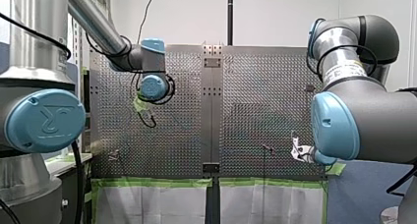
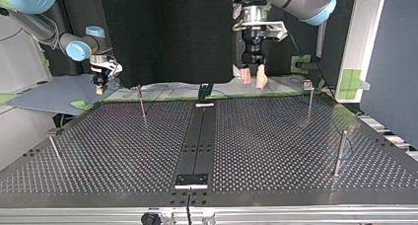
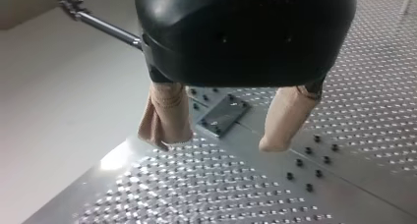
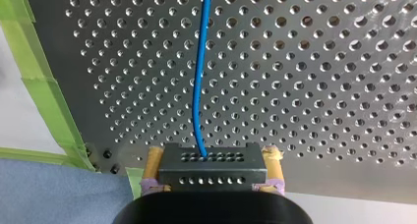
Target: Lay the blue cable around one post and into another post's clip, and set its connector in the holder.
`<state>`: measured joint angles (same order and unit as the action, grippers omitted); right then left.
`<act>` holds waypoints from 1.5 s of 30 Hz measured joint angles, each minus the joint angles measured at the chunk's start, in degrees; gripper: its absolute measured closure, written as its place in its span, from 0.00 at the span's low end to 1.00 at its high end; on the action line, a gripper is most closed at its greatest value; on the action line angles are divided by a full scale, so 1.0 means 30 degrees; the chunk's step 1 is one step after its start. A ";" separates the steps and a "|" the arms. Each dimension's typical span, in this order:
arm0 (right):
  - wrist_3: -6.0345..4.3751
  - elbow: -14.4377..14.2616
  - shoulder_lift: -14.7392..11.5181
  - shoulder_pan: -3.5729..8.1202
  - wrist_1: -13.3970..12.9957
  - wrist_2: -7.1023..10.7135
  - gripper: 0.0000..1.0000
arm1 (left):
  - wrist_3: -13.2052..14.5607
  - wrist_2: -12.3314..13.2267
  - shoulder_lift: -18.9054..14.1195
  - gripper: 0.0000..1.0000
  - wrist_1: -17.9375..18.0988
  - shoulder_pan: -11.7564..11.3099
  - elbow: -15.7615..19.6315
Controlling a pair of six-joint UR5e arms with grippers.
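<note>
Blue cable (image 4: 199,71) is the nearest thing to look at. In the right wrist view it leaves a black connector (image 4: 213,167) and runs away over the perforated metal desk (image 4: 319,86). My right end effector (image 4: 214,157) is clamped on that connector, with a yellow pad (image 4: 153,160) pressed to each side. The cable starts between the fingers and lies ahead of them. Green tape (image 4: 44,86) lines the desk edge beside it, and a blue-grey sheet (image 4: 49,194) lies past that edge.

Only this view shows the grip. In the top view the same end effector is small, over the desk's far edge at the view's left, and what it holds is too small to make out.

The top view gives the layout instead. A black plate (image 2: 192,179) sits at the near edge. Two thin near posts (image 2: 340,153) stand at either side, and two far posts (image 2: 309,99) stand further back. Past those, my left end effector (image 2: 252,79) hangs over the far edge just right of the middle.

The left wrist view shows its beige pads (image 3: 167,116) spread wide with nothing between them. Only bare desk and a small dark plate (image 3: 223,116) lie under the gap. The cable and connector are well apart from this end effector, over at the other arm.
</note>
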<state>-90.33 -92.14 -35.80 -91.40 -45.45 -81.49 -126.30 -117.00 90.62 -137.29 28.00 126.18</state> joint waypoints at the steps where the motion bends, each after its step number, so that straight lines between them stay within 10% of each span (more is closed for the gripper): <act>1: -0.0002 0.0000 0.0001 -0.0005 0.0000 0.0001 0.72 | -0.0152 0.0151 -0.0153 0.00 0.0069 -0.0154 0.0155; 13: 0.0008 0.0009 0.0003 -0.0142 0.0015 0.0001 0.72 | -0.2303 0.2303 -0.2225 0.00 0.1952 -0.2303 0.2298; 22: 0.0025 0.0000 0.0010 -0.0299 0.0046 0.0002 0.72 | -0.3916 0.3565 -0.1158 0.00 0.3540 -0.3918 0.1683; 45: 0.0051 0.0000 0.0029 -0.0334 0.0005 0.0019 0.72 | -0.4366 0.0574 -0.0223 0.00 0.2082 -0.7934 -0.0528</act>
<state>-90.18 -92.14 -35.71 -92.40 -45.44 -81.43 -139.40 -115.28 89.95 -131.04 4.19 124.60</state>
